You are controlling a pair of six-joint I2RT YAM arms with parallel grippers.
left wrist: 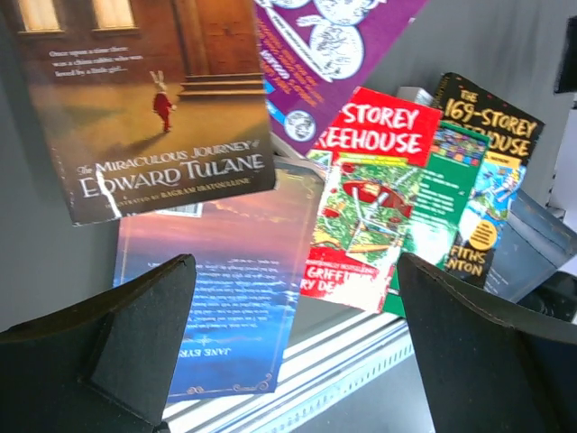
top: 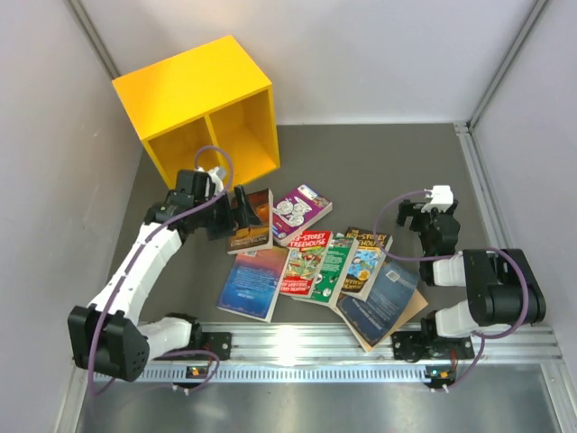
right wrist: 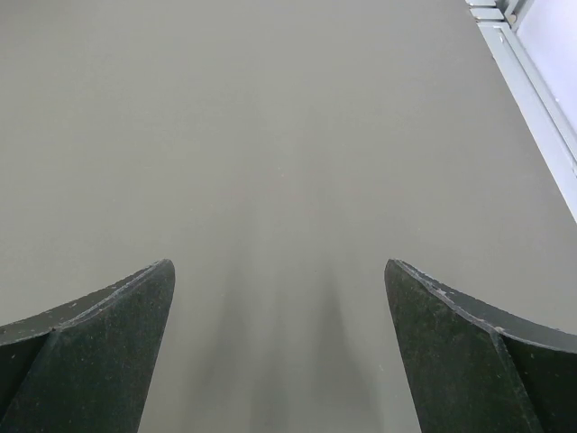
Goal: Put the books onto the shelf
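Note:
The yellow shelf (top: 203, 108) stands at the back left, its two compartments facing the table and empty. The books lie scattered mid-table: a brown one (top: 255, 225) (left wrist: 153, 108), a purple one (top: 302, 209) (left wrist: 315, 54), a blue one (top: 254, 281) (left wrist: 216, 298), a red Treehouse (top: 306, 262) (left wrist: 370, 198), a green one (top: 338, 266), a black-topped Treehouse (top: 368, 257) and a dark blue one (top: 383, 298). My left gripper (top: 242, 209) (left wrist: 296, 271) hangs open over the brown book's left edge, holding nothing. My right gripper (top: 416, 215) (right wrist: 278, 266) is open above bare table, right of the books.
A slotted aluminium rail (top: 297, 338) runs along the near edge, and the blue and dark blue books reach it. White walls close in the left, back and right sides. A metal strip (top: 478, 180) (right wrist: 532, 81) lines the right edge.

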